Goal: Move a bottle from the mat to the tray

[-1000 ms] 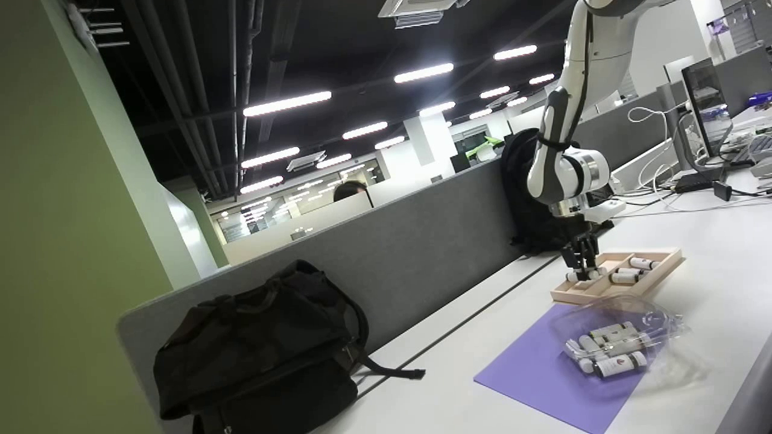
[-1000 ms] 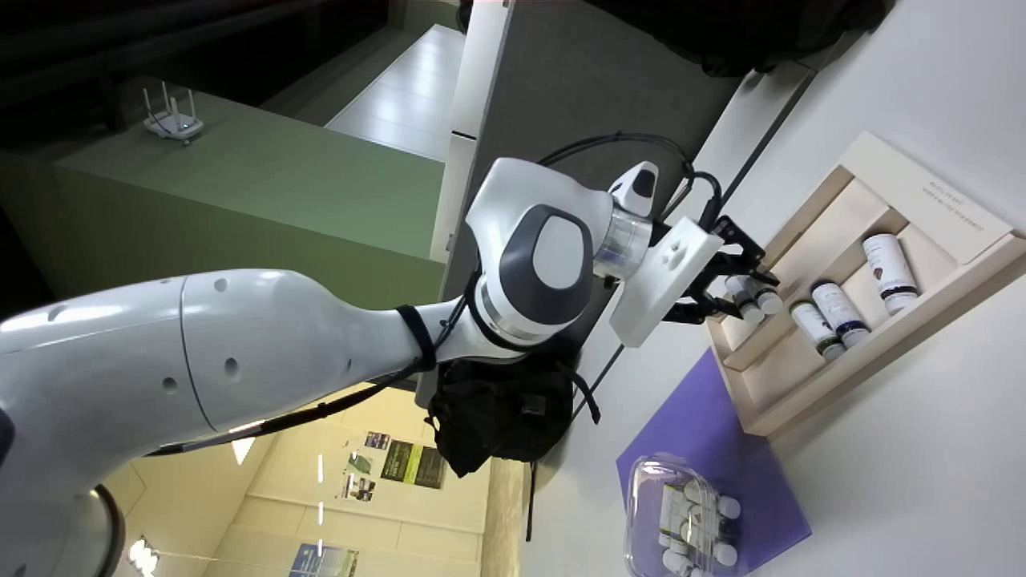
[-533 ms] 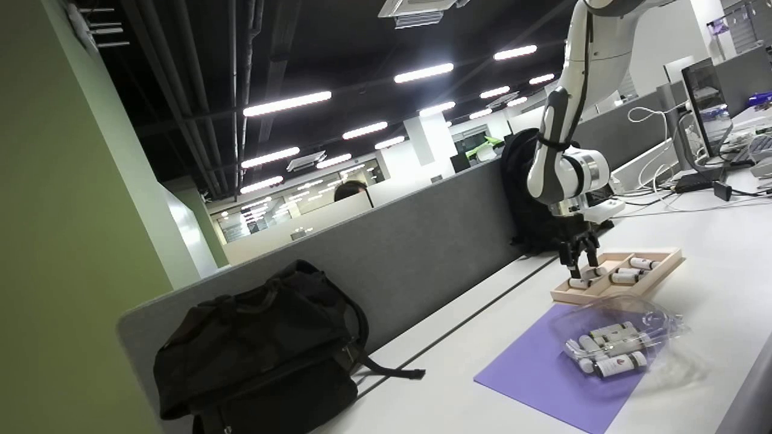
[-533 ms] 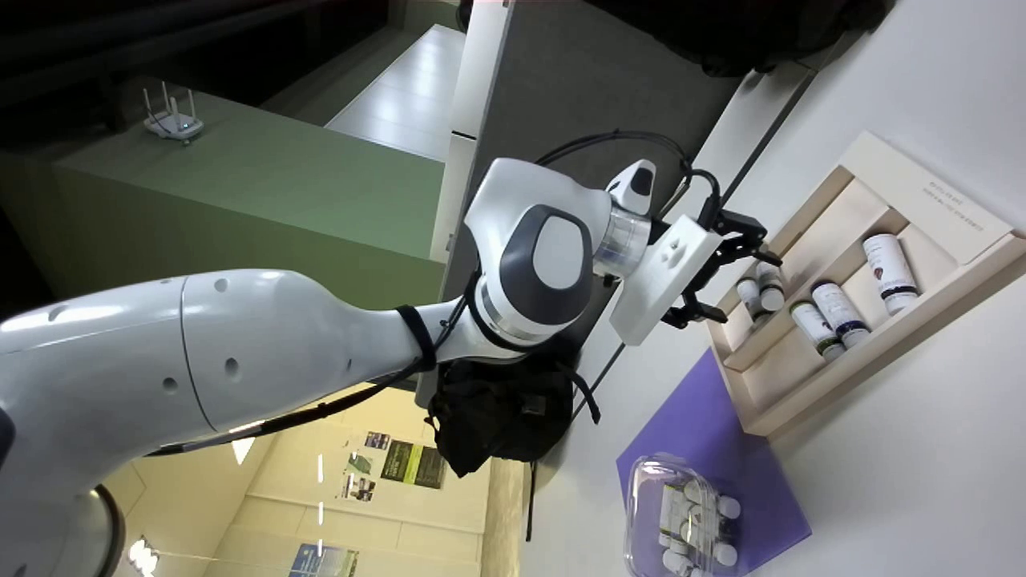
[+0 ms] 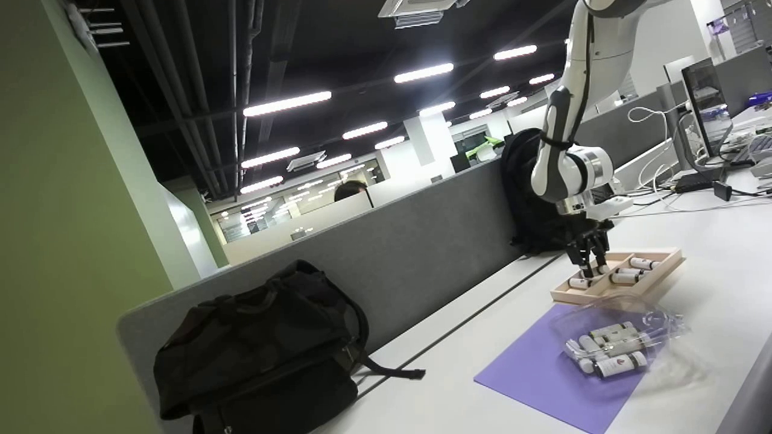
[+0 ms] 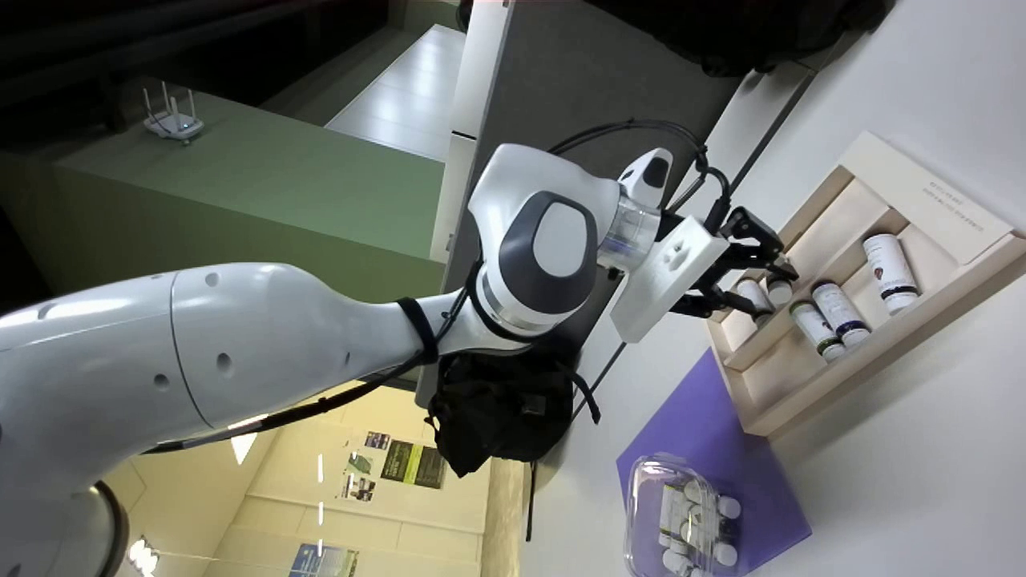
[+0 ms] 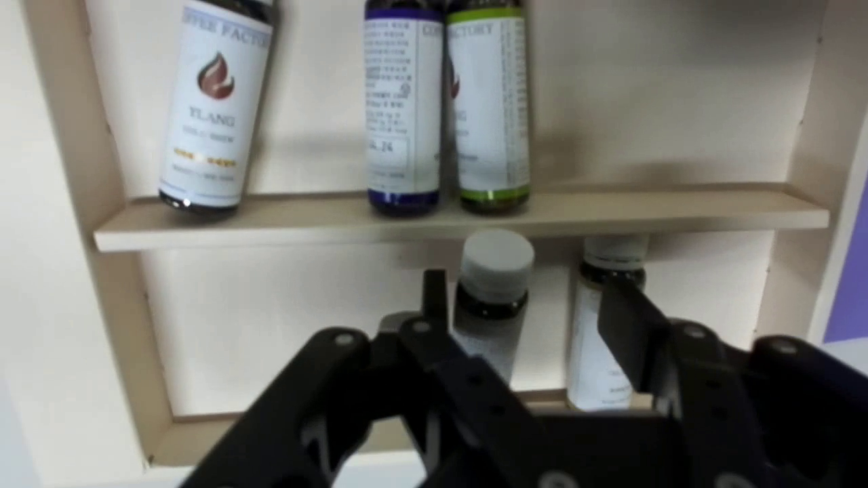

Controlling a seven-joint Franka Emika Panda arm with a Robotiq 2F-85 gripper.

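Bottle point(image 7: 494, 298) between the tips of my spread tool point(image 7: 524, 298), centre of the wrist view, in the lower compartment of the tray point(image 7: 122, 325)! Another bottle point(image 7: 603, 339) just right, three more bottles point(image 7: 403, 115) above. Lower right in both exterior views: clear box point(image 6: 648, 489) of bottles point(image 5: 619, 364) over the mat point(image 5: 531, 367).

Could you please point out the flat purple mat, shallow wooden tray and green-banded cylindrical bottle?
Flat purple mat point(image 5: 537, 364), in an exterior view: bare surface.
Shallow wooden tray point(image 6: 898, 334), in an exterior view: side wall.
Green-banded bottle point(image 7: 489, 105), in the wrist view: white label.
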